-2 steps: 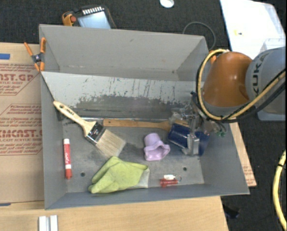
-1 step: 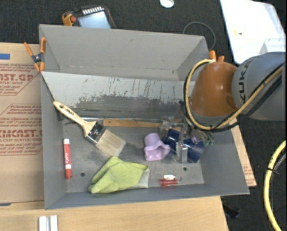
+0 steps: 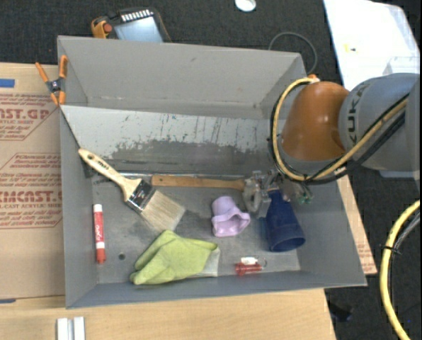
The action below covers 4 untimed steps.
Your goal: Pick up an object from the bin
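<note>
So the end effector point(image 3: 262, 193) sits low at the right-middle of the grey metal bin point(image 3: 168, 83), and honestly I can't tell if it's spread or closed. It's right at the end of a plain wooden handle point(image 3: 197, 183) lying flat. Just beside it are a dark blue plastic cup point(image 3: 283, 227) tipped on its side and a smooth lilac plastic piece point(image 3: 229, 217). Further left there's a bristly paintbrush point(image 3: 137, 190) and a red marker point(image 3: 98, 232). A crumpled green cloth point(image 3: 174, 258) and a small red-and-white tube point(image 3: 248, 265) lie along the bottom.
</note>
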Tool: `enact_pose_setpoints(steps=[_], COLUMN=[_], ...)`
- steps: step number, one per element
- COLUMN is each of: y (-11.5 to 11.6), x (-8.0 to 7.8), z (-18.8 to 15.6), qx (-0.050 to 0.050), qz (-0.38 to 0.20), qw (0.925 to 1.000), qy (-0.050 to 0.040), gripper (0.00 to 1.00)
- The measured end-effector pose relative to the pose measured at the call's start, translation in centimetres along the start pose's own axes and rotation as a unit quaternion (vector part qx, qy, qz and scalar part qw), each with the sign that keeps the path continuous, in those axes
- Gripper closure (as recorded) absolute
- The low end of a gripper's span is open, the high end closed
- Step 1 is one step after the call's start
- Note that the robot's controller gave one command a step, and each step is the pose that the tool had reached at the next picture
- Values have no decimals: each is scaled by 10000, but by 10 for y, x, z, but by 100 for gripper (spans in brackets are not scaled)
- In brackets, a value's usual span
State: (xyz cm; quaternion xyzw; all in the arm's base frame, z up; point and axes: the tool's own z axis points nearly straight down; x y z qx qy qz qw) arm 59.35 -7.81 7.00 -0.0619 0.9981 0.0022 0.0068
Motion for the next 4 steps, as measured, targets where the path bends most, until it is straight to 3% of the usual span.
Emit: enact_pose_setpoints(steps=[2, 4], y=[1, 1], x=[2, -1], z=[-14, -80], qx=[-12, 1], qz=[-1, -2], qw=[10000, 10000], qy=[39, -3], gripper=[100, 100])
